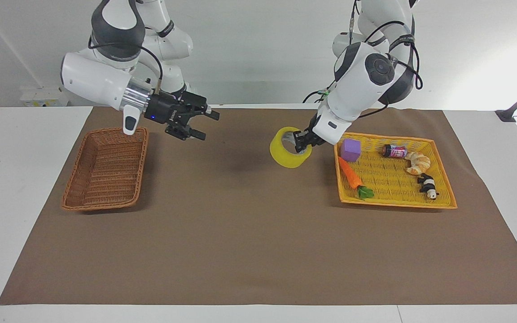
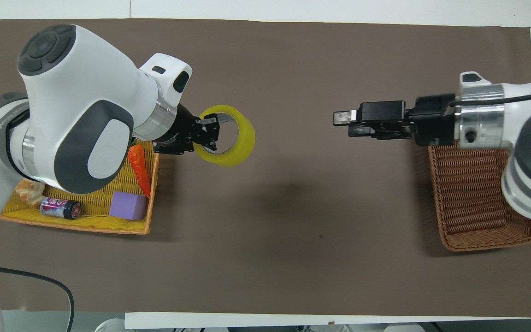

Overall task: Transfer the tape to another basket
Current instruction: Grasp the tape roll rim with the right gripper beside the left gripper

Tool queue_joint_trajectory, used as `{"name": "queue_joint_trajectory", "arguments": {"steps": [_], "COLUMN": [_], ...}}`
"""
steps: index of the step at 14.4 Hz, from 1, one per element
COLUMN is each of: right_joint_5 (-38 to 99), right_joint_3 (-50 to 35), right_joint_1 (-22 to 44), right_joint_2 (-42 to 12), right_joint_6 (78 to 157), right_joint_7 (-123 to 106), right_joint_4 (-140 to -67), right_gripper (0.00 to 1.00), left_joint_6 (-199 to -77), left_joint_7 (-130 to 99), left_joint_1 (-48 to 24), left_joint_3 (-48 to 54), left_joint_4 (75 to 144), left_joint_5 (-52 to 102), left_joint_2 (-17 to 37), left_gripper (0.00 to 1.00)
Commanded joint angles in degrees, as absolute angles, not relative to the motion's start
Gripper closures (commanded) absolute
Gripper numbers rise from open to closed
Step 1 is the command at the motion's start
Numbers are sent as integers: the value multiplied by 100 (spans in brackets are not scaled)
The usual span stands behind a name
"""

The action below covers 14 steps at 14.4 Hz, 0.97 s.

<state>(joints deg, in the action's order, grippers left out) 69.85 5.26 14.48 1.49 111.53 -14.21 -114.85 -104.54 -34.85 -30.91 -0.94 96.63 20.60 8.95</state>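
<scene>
The tape (image 1: 286,154), a wide yellow roll with a white core, hangs tilted above the brown mat beside the yellow tray. My left gripper (image 1: 301,145) is shut on the roll's wall, one finger inside the ring; it shows in the overhead view (image 2: 212,133) holding the tape (image 2: 240,143). The brown wicker basket (image 1: 106,170) stands empty toward the right arm's end of the table, also in the overhead view (image 2: 473,193). My right gripper (image 1: 205,125) is open and empty, in the air over the mat just past the basket's edge toward the tape (image 2: 346,124).
The flat yellow tray (image 1: 393,181) toward the left arm's end holds a purple block (image 1: 351,149), a carrot (image 1: 350,175), a can (image 1: 394,151), a croissant (image 1: 418,162) and a panda toy (image 1: 428,185). The brown mat (image 1: 249,233) covers the table.
</scene>
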Motion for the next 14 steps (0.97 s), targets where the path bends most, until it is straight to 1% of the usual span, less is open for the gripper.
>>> {"name": "queue_joint_trajectory", "arguments": {"steps": [1, 4, 6, 11, 14], "right_joint_5": [7767, 8243, 8305, 8402, 8394], "right_joint_3": [554, 545, 545, 554, 545], "right_joint_1": [1914, 2136, 2328, 2846, 2918], "right_joint_2": [-288, -509, -641, -694, -729], "right_joint_6": [11547, 11821, 11987, 12409, 12542], "right_joint_7": [-1529, -1407, -1187, -694, -712], "right_joint_4": [-11496, -11496, -11461, -11408, -11347], "right_gripper": [0, 0, 0, 0, 0], "left_joint_6": [-10239, -10257, -10248, -10161, -10116], "left_joint_7": [-3454, -3489, -3481, -3489, -3489], "left_joint_1": [-3041, -3050, -3050, -3050, -3041], "left_joint_3": [-97, -97, -97, -97, -97], "left_joint_4": [9492, 9510, 9518, 9571, 9571], "left_joint_5": [2180, 2180, 2180, 2171, 2171], "left_joint_2": [940, 940, 932, 905, 905], "left_gripper": [98, 98, 98, 96, 96]}}
